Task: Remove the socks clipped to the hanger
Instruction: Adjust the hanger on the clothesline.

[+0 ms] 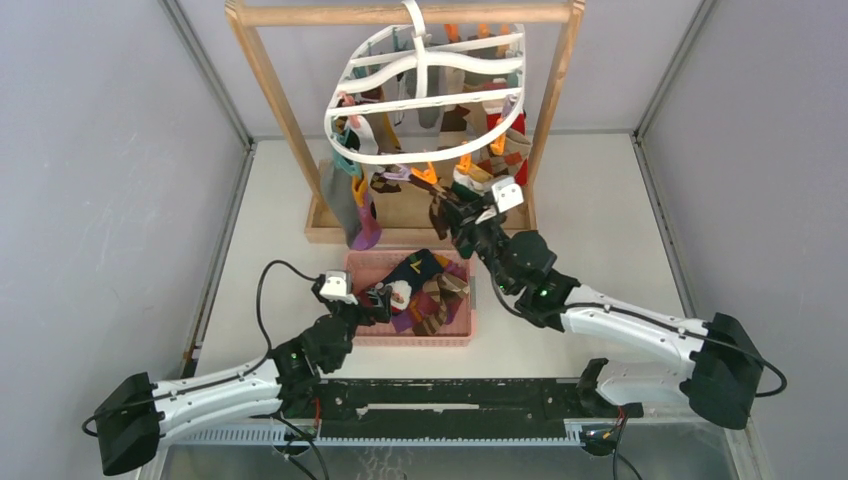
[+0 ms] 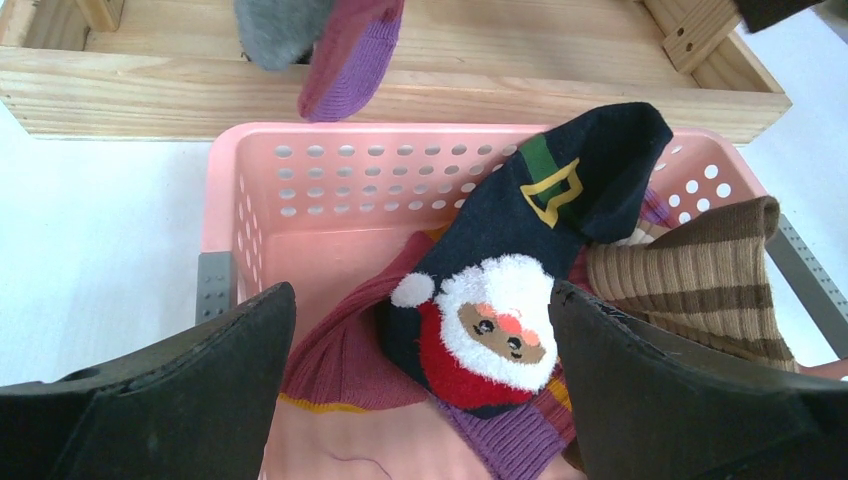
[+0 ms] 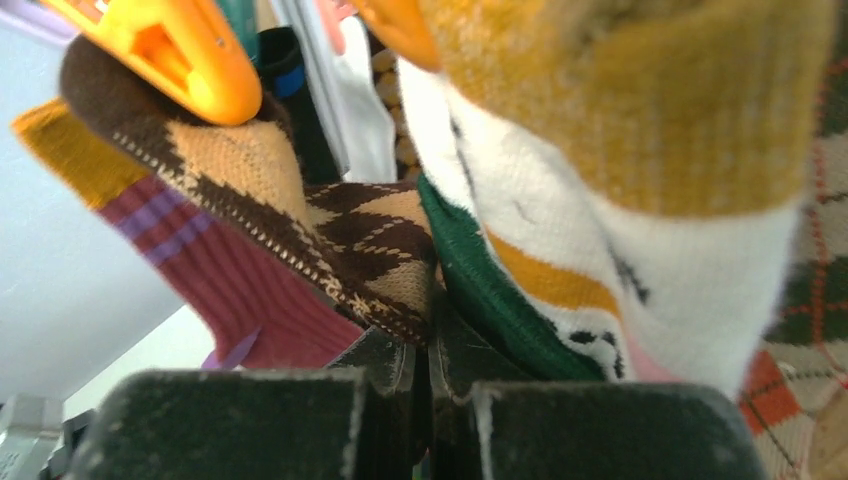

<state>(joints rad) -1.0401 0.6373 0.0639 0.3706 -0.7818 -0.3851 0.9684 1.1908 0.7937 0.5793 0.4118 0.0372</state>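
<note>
From above, showed a white plastic oval ring hanger [image 1: 425, 95] hooked on a light wooden frame stand [image 1: 270, 90] at the far side of the white tabletop [image 1: 600, 200], with patterned fabric socks [image 1: 470, 175] clipped beneath.

From the left wrist, caught the left pincer [image 1: 385, 297] spread wide over a pink perforated plastic basket [image 1: 460, 335] and a navy Santa-face sock [image 2: 500, 300].

From the right wrist, found the right pincer [image 1: 445, 205] clamped on a brown argyle sock [image 3: 370, 250] under an orange plastic clip [image 3: 160, 50].

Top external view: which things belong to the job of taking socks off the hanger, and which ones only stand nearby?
Belong: white plastic oval hanger; orange plastic clip; brown argyle knitted sock pinched by the right fingers; pink perforated plastic basket holding loose socks.
Only nearby: wooden rectangular frame stand; long black rail.
</note>
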